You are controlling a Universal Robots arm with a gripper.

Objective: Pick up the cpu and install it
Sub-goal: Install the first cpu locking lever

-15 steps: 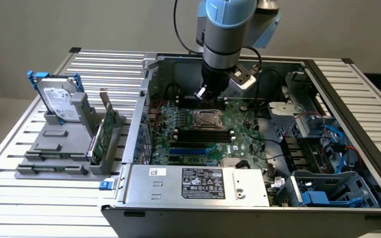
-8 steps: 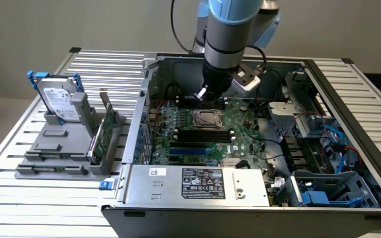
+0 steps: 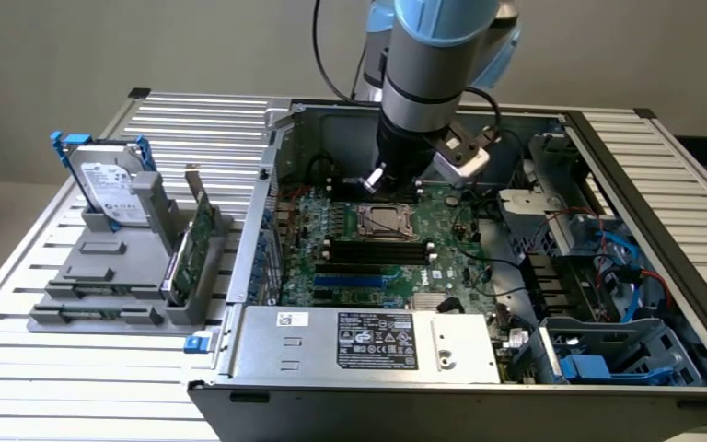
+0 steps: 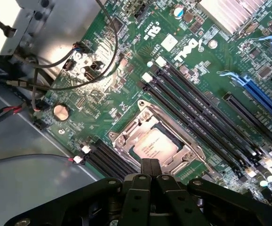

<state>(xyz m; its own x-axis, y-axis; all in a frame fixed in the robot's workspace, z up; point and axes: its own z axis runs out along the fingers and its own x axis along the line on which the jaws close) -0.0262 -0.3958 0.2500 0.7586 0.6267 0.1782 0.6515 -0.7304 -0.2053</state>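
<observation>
A ribbed metal worktop (image 3: 34,368) under a plain pale wall carries an open computer case (image 3: 452,387), and I see my arm (image 3: 434,83) reaching down into it from above. In the wrist view the claw (image 4: 150,165) has its two black fingers pressed together, closed on nothing. The chip (image 4: 154,145) lies flat in the metal-framed socket (image 4: 126,139) on the green motherboard (image 4: 126,80), its silvery top facing up with faint print on it. The closed fingertips stand just above the near edge of the chip; I cannot tell whether they touch it. Black memory slots (image 4: 206,117) run along both sides of the socket. In the exterior view the socket (image 3: 386,222) sits in the middle of the board, just below and in front of the claw (image 3: 378,180). Off to the exterior view's left, a grey rack (image 3: 121,285) on the worktop holds a hard drive (image 3: 114,193) with blue brackets and a green circuit card (image 3: 194,244), both standing on edge, well apart from the case.
</observation>
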